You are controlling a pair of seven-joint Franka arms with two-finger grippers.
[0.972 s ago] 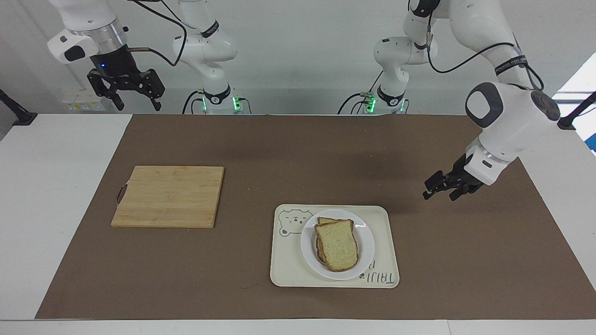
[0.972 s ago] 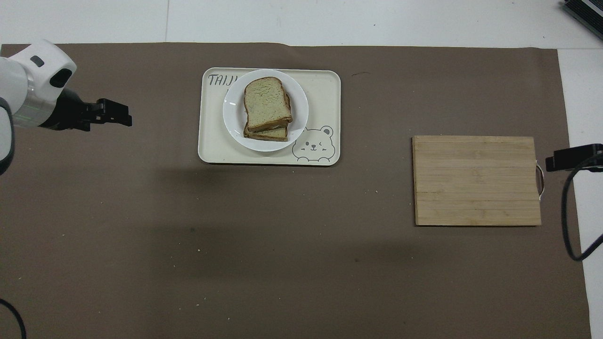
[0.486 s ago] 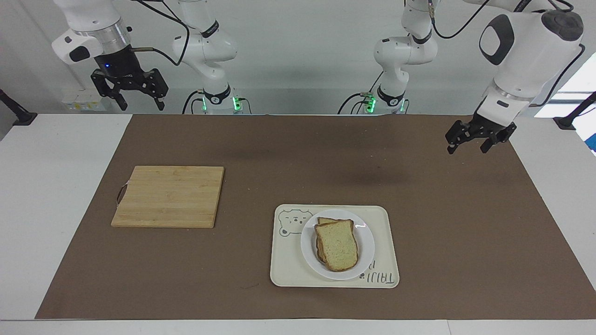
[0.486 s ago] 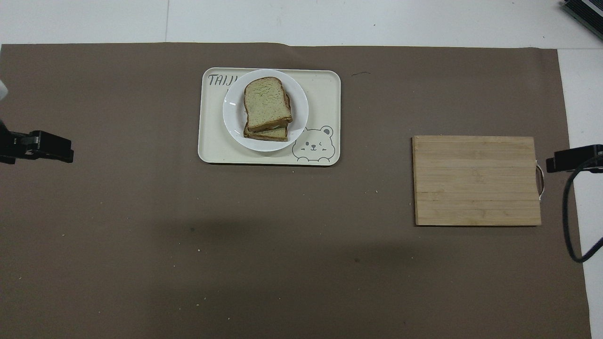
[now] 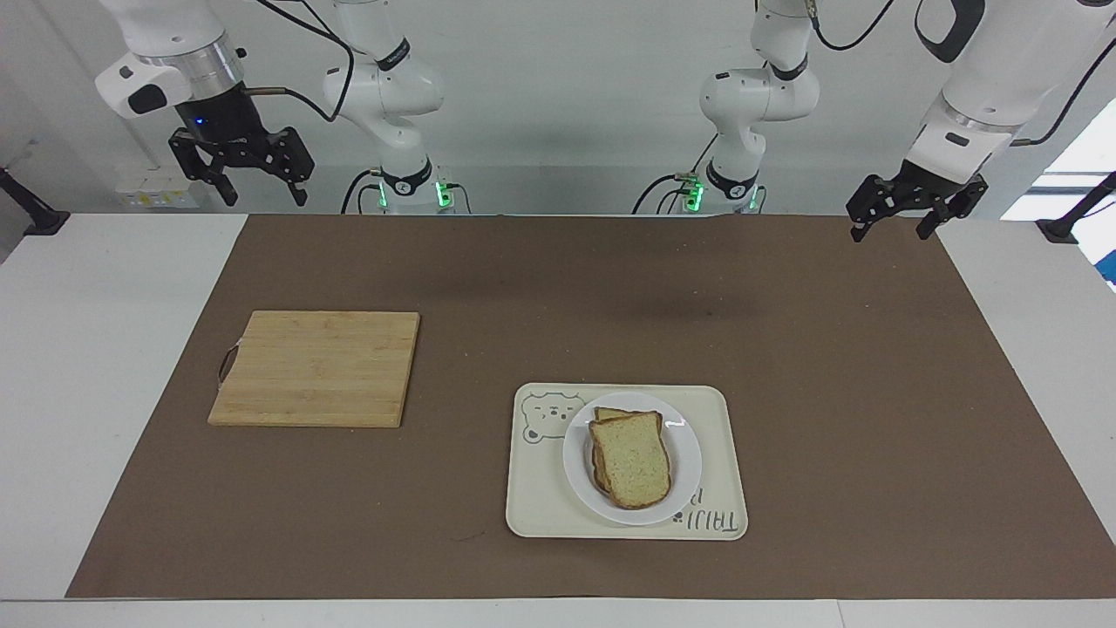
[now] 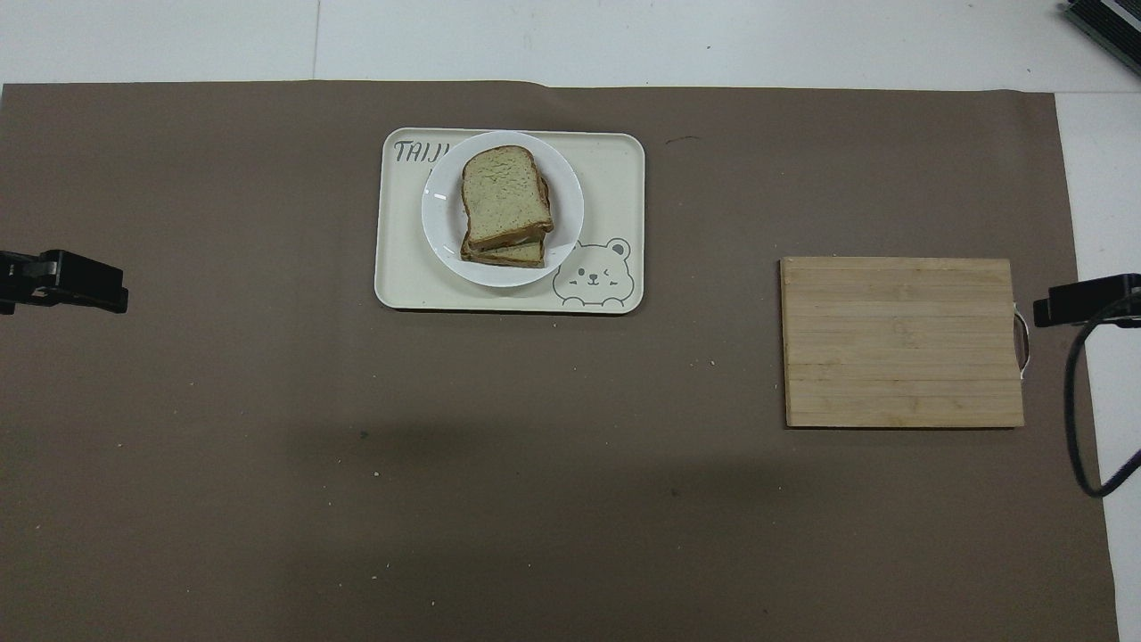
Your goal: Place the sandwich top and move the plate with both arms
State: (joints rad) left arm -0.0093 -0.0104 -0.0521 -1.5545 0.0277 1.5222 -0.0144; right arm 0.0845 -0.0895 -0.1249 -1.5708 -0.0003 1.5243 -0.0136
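Sandwich top (image 5: 630, 458) sits as the uppermost slice of a small stack of bread on the plate (image 5: 685, 471), and you can see the plate resting on the cream tray (image 5: 724, 453) with the bear drawing, well apart from both sets of fingers. Your left gripper (image 5: 901, 213) hangs in the air over the edge of the brown mat at the left arm's end of the bench, its fingers (image 5: 857, 228) spread wide and holding nothing; in the overhead view only its dark tip (image 6: 76, 281) shows at the edge. Your right gripper (image 5: 257, 180) is held high over the right arm's end, above the mat's edge about midway along it, with its fingers (image 5: 223, 188) also spread wide and empty. You have a brown mat (image 5: 558, 288) covering most of the white bench (image 5: 105, 349), dotted with a few pale crumbs. A wooden cutting board (image 5: 316, 368) with a small handle lies flat on the mat toward the right arm's end, nearer to the robots than the tray. A pale wall stands at the robots' end of the room, and green lights glow at the two arm bases. On the tray you can read printed letters beginning "TAIJ" (image 6: 418, 152); the plate covers what follows.
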